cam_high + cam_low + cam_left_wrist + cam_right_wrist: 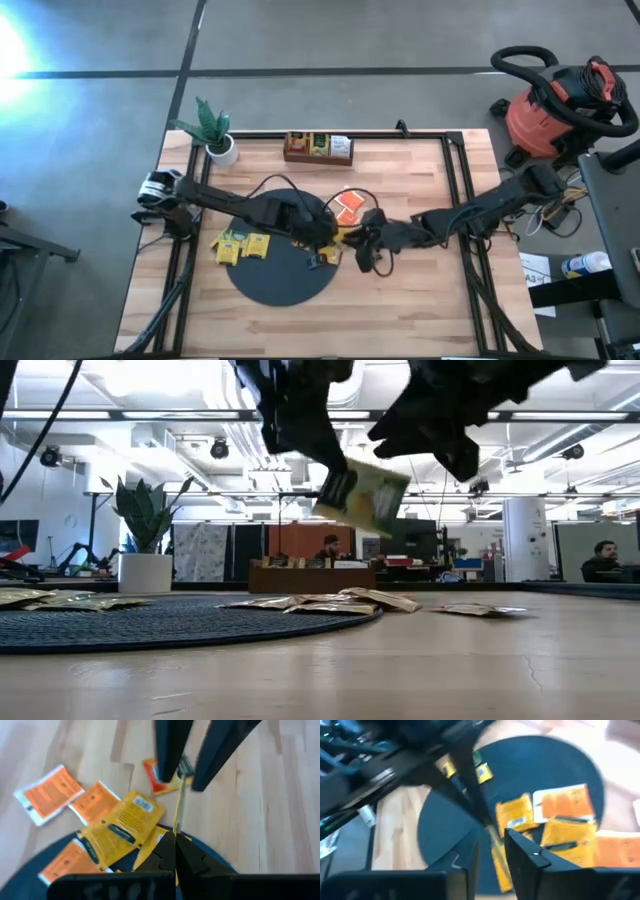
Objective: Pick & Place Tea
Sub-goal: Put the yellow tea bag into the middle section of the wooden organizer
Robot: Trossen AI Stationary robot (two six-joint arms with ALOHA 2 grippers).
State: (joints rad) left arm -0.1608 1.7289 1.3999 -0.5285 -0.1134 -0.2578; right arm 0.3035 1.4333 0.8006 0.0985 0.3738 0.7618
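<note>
Left gripper (pixel 330 470) above black round mat's (pixel 260 285) right edge, jaws pinched shut on yellow tea packet (pixel 362 495) held edge-on in air. Right gripper (pixel 492 847) facing it, jaws parted around same packet, not clearly gripping. Other tea packets (pixel 242 245) lie on mat, more beside it. Risk: handover slips and packet falls if left lets go before right clamps.

Two arms (pixel 240 205), one mat (pixel 285 275), one tray (pixel 318 148).
</note>
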